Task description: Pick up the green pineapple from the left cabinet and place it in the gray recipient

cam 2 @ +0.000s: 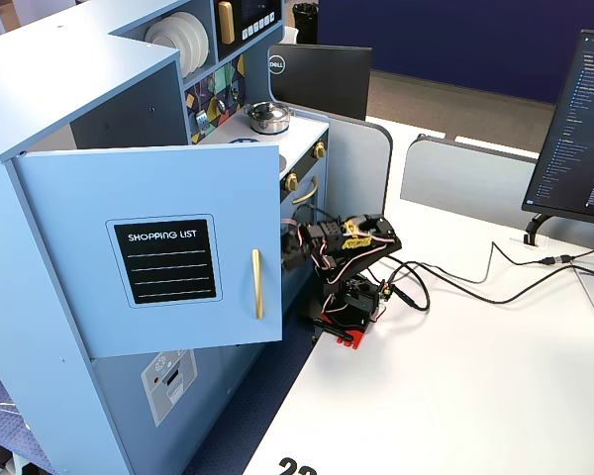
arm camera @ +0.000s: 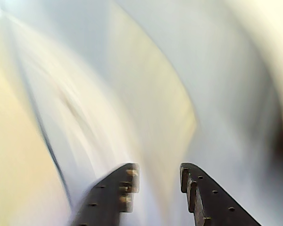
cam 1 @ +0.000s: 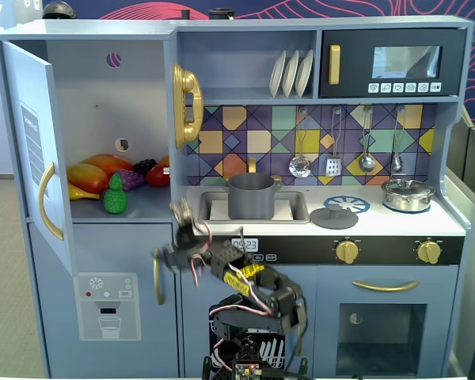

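The green pineapple [cam 1: 115, 195] stands upright at the front of the shelf in the left cabinet [cam 1: 103, 95], whose door [cam 1: 33, 150] hangs wide open. The gray recipient [cam 1: 251, 196] sits in the sink in the middle of the counter. My gripper [cam 1: 180, 215] is in front of the counter edge, between the cabinet and the sink, to the right of and below the pineapple. In the wrist view my gripper [arm camera: 159, 169] is open and empty, and everything behind it is motion-blurred. In the side fixed view the open door [cam 2: 158, 247] hides the cabinet's inside, but my gripper shows just right of the door's edge.
A mango [cam 1: 87, 176], purple grapes [cam 1: 131, 177] and a red fruit [cam 1: 158, 175] lie behind the pineapple. A flat gray lid [cam 1: 333, 216] and a silver lidded pot [cam 1: 408, 194] sit on the counter. A gold phone [cam 1: 187, 103] hangs on the cabinet's right wall. Cables [cam 2: 455, 287] run over the white table.
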Robot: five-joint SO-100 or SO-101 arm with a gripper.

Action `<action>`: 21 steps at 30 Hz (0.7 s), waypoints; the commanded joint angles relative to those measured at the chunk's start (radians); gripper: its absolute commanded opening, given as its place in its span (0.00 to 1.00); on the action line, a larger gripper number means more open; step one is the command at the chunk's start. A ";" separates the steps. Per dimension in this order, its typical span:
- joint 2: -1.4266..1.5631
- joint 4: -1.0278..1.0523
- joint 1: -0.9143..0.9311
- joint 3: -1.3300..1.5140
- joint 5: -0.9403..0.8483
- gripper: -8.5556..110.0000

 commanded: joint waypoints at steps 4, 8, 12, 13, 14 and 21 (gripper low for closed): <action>-0.195 -0.219 -0.044 -0.285 -0.015 0.22; -0.279 -0.298 -0.025 -0.316 -0.005 0.26; -0.360 -0.319 0.005 -0.359 0.028 0.31; -0.382 -0.328 0.011 -0.367 0.032 0.32; -0.403 -0.341 0.020 -0.373 0.037 0.33; -0.574 -0.442 0.038 -0.462 0.063 0.39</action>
